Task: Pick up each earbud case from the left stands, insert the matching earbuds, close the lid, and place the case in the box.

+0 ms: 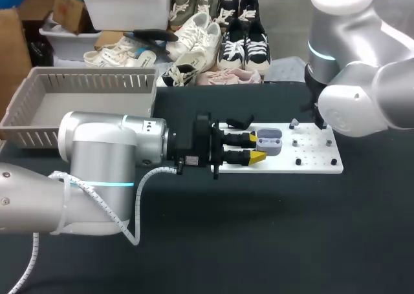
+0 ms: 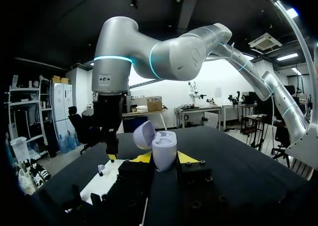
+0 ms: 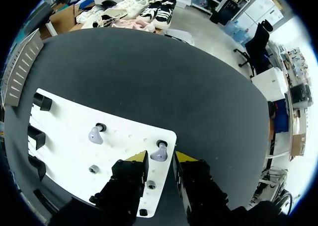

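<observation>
**Case clamped in left fingers, lid open**

Left fingers [image 1: 257, 157] are clamped on one lavender earbud case [image 1: 270, 141], held over the white board [image 1: 310, 161]. Right fingers [image 3: 136, 157] stand narrowly apart astride one earbud [image 3: 159, 153]. A second earbud [image 3: 95, 134] sits on the board. One grey box [image 1: 84, 81].

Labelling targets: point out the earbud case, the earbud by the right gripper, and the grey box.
earbud case [image 2: 164, 151], left wrist view, lower shell.
earbud [image 3: 159, 154], right wrist view, rounded body.
grey box [image 1: 90, 82], head view, far slatted wall.

A black bench [image 1: 259, 242] fills the lower frame. A white board [image 1: 314, 167] lies flat on it, right of centre. Small dark pegs [image 1: 298, 161] dot the board's right half.
</observation>
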Controlling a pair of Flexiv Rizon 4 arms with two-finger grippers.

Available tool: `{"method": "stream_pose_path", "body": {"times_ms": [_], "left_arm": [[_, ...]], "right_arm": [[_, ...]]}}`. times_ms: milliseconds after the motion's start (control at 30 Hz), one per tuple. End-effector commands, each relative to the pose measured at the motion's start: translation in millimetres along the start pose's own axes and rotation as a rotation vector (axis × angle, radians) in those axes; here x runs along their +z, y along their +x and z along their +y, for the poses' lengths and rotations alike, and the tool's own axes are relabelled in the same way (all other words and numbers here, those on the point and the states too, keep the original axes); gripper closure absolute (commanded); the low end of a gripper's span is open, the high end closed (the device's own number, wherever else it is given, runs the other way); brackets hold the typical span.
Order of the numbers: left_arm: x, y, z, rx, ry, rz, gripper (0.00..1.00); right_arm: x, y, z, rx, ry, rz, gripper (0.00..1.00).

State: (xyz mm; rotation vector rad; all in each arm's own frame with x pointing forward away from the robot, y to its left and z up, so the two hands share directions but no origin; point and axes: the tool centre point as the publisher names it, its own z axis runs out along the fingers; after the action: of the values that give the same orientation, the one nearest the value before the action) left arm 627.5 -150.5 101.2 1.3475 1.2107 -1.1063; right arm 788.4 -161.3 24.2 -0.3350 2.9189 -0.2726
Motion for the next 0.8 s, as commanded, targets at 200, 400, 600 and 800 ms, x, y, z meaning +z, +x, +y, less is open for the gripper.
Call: {"method": "stream_pose_path", "body": {"times_ms": [200,400,600,800], "left_arm": [[0.1,0.7,0.4,0.0,0.0,-0.002,1.0],[0.1,0.7,0.4,0.0,0.0,-0.002,1.0],[0.1,0.7,0.4,0.0,0.0,-0.002,1.0],[0.1,0.7,0.4,0.0,0.0,-0.002,1.0]], "right_arm": [[2.9,-2.9,2.7,0.001,0.007,0.006,0.7],[3.4,-3.6,2.8,0.001,0.01,0.01,0.79],[4.2,-3.8,2.3,0.004,0.016,0.016,1.0],[3.6,-1.1,2.8,0.001,0.025,0.019,1.0]]}}
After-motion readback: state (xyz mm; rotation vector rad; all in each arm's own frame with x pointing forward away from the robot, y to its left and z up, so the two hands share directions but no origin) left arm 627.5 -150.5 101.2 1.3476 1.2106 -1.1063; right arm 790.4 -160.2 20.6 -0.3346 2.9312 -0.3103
